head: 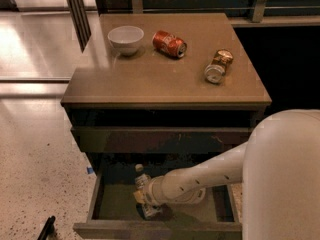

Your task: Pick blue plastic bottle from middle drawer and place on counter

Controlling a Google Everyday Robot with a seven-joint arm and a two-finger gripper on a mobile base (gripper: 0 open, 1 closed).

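Observation:
The blue plastic bottle (pixel 141 178) lies in the open middle drawer (pixel 116 203) at the bottom of the view. Its white cap points to the back, and its middle is hidden behind my gripper. My gripper (pixel 146 205) is down inside the drawer, right at the bottle's middle, at the tip of the white arm (pixel 200 180) that reaches in from the right. The counter (pixel 160 76) is the tan top of the cabinet above the drawer.
On the counter stand a white bowl (pixel 126 38) at the back left, a red soda can (pixel 169 43) on its side beside it, and a gold-brown can (pixel 218 66) on its side to the right. A closed dark drawer front (pixel 160 139) overhangs the open drawer. Speckled floor lies to the left.

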